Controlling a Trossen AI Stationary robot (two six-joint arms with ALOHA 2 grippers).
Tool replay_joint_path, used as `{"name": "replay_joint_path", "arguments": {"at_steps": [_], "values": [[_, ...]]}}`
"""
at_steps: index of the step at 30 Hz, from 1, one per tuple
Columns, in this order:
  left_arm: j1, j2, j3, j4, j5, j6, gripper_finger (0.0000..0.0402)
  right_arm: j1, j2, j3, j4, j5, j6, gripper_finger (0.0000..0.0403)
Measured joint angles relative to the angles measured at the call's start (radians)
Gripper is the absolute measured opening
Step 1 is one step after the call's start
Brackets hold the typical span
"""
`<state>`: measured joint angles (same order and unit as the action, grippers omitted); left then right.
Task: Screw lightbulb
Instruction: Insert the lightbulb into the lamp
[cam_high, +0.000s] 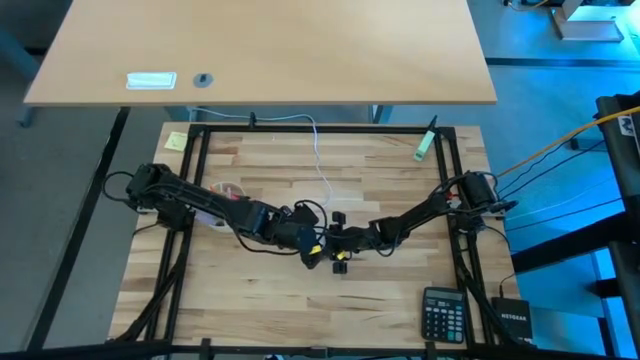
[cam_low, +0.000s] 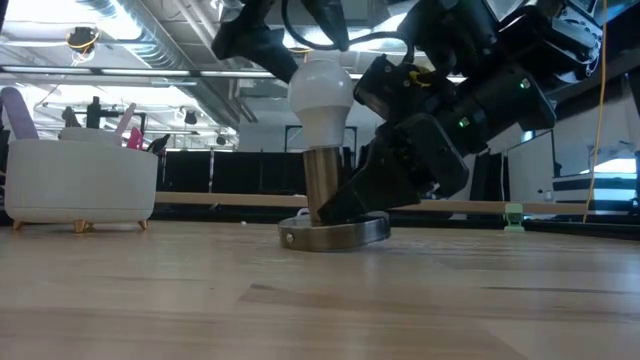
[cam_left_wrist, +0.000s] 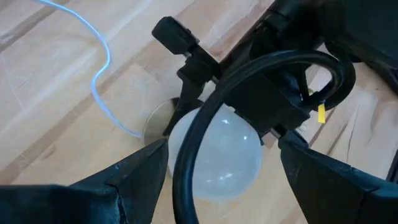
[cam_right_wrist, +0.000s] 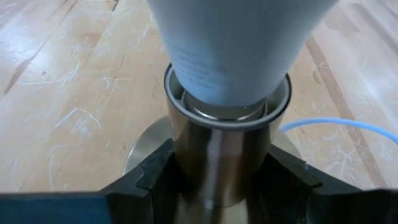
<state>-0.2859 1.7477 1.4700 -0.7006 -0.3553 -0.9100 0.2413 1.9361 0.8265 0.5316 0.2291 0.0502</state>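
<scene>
- Low view shows the lightbulb (cam_low: 320, 92): white, frosted, pear-shaped, upright, narrow end down in the silvery socket (cam_low: 325, 190).
- Seated in the socket's metal collar, near the middle of the desk (cam_low: 150, 300); grey screw base mostly hidden inside the collar.
- Seen from the right wrist: white neck of the bulb (cam_right_wrist: 239, 46) tapering into the collar's rim (cam_right_wrist: 227, 115), a sliver of metal thread visible just inside.
- One lightbulb, one socket with a round flat foot, one thin white cord (cam_high: 320, 160) trailing from it toward the far edge.
- One black calculator (cam_high: 443, 315) at the near right corner, one small black box (cam_high: 515, 320) just right of it.
- One green item (cam_high: 424, 146) at the far right, one yellow note (cam_high: 176, 141) at the far left.
- One white container (cam_low: 80, 180) with pink and lilac bits, standing at the low view's left.
- Two dark arms, both stretched inward and meeting over the socket at mid-desk.
- Left gripper (cam_left_wrist: 217, 180) reaching in from the left, tilted down over the bulb's dome; fingers (cam_left_wrist: 134, 180) spread to either side of the glass, released, with gaps showing, a black cable looping across in front.
- Right gripper (cam_right_wrist: 227, 171) coming in low from the right, close to the desk top; fingers (cam_right_wrist: 155, 177) clamped on the socket's metal collar, one each side, just below the rim.
</scene>
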Motion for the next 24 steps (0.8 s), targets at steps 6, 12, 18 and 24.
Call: {"name": "replay_joint_path", "arguments": {"at_steps": [6, 12, 18, 24], "values": [[-0.005, 0.031, 0.000, 0.005, 0.007, 0.030, 0.0301, 0.000, 0.027, 0.001, 0.019, -0.004, 0.015, 0.0181], [-0.010, 0.052, 0.000, -0.004, 0.010, 0.051, 0.0301, 0.000, 0.032, 0.001, 0.048, -0.023, 0.017, 0.0181], [-0.008, 0.051, 0.000, -0.005, -0.003, 0.053, 0.0301, 0.000, 0.032, 0.000, 0.045, -0.030, 0.022, 0.0181], [-0.007, 0.052, 0.000, 0.002, -0.032, 0.043, 0.0301, 0.000, 0.032, 0.000, 0.045, -0.029, 0.025, 0.0181]]}}
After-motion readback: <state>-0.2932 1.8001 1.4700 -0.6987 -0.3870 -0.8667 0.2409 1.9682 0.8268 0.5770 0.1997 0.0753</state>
